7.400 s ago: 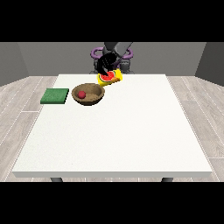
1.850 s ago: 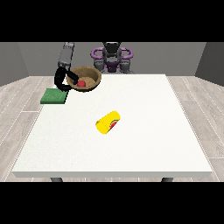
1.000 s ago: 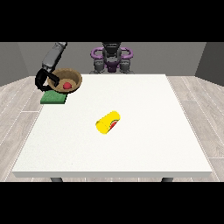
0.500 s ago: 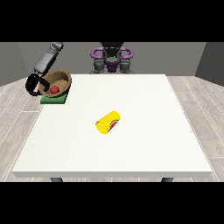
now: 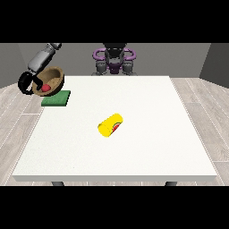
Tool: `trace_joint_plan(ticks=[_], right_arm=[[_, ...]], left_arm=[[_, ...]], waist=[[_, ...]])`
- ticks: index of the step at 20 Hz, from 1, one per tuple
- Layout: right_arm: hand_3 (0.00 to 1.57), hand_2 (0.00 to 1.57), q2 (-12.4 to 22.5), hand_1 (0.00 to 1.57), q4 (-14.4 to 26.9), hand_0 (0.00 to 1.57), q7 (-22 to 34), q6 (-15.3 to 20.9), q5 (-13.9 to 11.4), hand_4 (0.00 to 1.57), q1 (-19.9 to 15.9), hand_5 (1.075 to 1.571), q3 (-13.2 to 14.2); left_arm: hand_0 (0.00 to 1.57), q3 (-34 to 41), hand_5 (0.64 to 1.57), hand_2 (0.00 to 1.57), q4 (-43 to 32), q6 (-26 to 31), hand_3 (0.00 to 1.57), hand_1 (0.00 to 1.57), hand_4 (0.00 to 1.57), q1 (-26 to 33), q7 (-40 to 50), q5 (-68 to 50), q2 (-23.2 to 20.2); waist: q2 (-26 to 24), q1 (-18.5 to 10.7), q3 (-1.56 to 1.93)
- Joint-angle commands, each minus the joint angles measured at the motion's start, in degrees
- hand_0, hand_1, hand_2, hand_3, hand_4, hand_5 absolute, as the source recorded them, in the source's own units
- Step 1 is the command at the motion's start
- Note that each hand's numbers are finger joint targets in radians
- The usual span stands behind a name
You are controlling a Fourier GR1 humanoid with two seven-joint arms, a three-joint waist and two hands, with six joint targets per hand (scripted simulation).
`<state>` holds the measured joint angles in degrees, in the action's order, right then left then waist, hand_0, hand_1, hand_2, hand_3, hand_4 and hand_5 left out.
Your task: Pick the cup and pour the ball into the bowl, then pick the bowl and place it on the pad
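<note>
**Bowl held tilted above the green pad's far left corner**

The brown bowl (image 5: 50, 80) is up off the table, tipped so its opening faces me, with the red ball (image 5: 45, 88) sitting low inside it against the wall. It hangs over the far left edge of the table, just behind and to the left of the green pad (image 5: 57, 98), which lies flat on the white table (image 5: 147, 134) near that corner; bowl and pad look apart, the bowl above it rather than resting on it. The hand at the view's left (image 5: 27, 83) has its dark fingers curled round the bowl's left rim, its grey forearm rising up and back from there. The yellow cup (image 5: 110, 125) lies on its side near the middle of the table, well apart from the bowl, its reddish printed picture turned toward me. The other hand I cannot make out anywhere.
</note>
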<state>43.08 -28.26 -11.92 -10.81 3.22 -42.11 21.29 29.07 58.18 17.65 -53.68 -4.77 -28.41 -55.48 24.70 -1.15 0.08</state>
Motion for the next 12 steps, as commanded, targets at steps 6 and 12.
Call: trace_joint_plan(ticks=[6, 12], right_arm=[[1.29, 1.57, -3.56, 1.57, -3.49, 1.57, 5.76, 3.05, -3.91, 1.23, -1.44, 1.571, -5.02], [1.13, 1.57, -4.98, 1.57, 1.85, 1.57, -0.40, 1.52, -0.66, 1.12, 1.29, 1.568, -1.08]], left_arm=[[0.00, -1.30, 1.530, 0.00, -5.66, 0.88, 0.00, 0.00, 0.00, 1.68, -3.20, 1.91, 0.69], [0.00, -0.04, 1.525, 0.00, -2.88, 2.25, 0.00, 0.00, 0.00, 0.89, -0.33, -1.01, -1.58]], waist=[[-4.77, 0.63, -0.10], [-0.80, 0.31, 0.03]])
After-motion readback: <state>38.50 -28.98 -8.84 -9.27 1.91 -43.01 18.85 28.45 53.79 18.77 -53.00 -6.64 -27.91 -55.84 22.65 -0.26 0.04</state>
